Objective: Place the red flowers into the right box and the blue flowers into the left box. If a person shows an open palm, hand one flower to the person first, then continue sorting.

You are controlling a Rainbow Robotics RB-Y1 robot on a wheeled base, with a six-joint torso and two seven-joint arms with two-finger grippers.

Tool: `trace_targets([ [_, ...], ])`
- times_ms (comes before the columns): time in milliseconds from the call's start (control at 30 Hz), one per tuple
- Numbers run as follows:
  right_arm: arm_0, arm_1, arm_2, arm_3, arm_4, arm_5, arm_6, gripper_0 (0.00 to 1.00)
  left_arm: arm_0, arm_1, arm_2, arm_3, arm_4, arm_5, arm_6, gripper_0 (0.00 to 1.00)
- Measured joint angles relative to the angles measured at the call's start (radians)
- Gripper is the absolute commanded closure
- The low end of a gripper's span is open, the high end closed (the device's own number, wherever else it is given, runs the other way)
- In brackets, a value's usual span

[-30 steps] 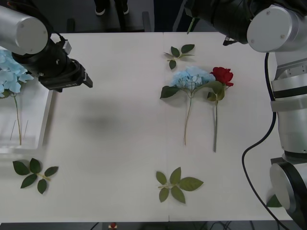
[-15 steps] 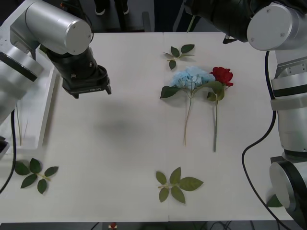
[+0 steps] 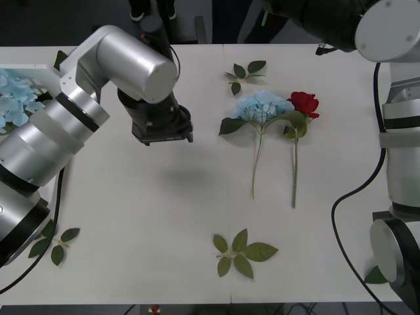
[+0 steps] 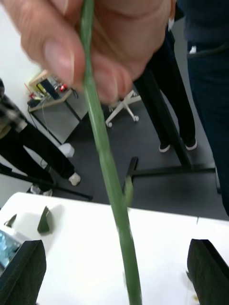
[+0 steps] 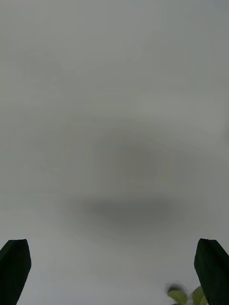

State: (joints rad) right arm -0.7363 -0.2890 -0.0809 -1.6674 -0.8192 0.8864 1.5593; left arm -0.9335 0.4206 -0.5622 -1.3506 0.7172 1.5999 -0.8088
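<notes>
Meanwhile left claw (image 3: pixel 163 134) hovers over bare table (image 3: pixel 164 216), jaws apart

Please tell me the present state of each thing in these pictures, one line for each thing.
left gripper: open, empty, above bare table.
right gripper: open, a green stem between its fingers.
person's hand: pinching that stem.
blue flower: lying on the table.
red flower: lying beside it.
left box: holds blue flowers.

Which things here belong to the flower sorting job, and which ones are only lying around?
Job:
- blue flower on the table
- red flower beside it
- blue flowers in the left box
- stem held by the person's hand
- left gripper, right gripper

Lying about:
- leaf sprigs
</notes>
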Motion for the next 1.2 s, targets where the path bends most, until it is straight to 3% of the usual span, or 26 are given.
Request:
trace_targets([
  [200,0.049,-0.005,-0.071,-0.163,-0.024,0.19,-0.001,0.13,0.0,-0.033,-0.105,0.0,-0.015,-0.079,0.044,0.0],
  [433,0.241,-0.117,-0.088,-0.35,-0.118,0.348,-0.032,0.14,0.0,-0.042,-0.092,-0.006,-0.014,-0.063,0.043,0.0],
  [700,0.445,-0.204,-0.126,-0.38,-0.125,0.504,-0.033,0.13,0.0,-0.041,-0.089,-0.007,-0.015,-0.063,0.043,0.0],
  [900,0.512,-0.213,-0.098,-0.375,0.014,0.629,-0.033,0.14,0.0,-0.038,-0.089,-0.007,-0.015,-0.063,0.043,0.0],
  [1000,0.513,-0.213,-0.045,-0.338,0.088,0.623,-0.033,0.13,0.0,-0.031,-0.089,-0.008,-0.014,-0.063,0.043,0.0],
  [1200,0.494,-0.213,0.093,-0.185,0.181,0.454,-0.034,0.13,0.0,-0.016,-0.089,-0.008,-0.012,-0.063,0.043,0.0],
])
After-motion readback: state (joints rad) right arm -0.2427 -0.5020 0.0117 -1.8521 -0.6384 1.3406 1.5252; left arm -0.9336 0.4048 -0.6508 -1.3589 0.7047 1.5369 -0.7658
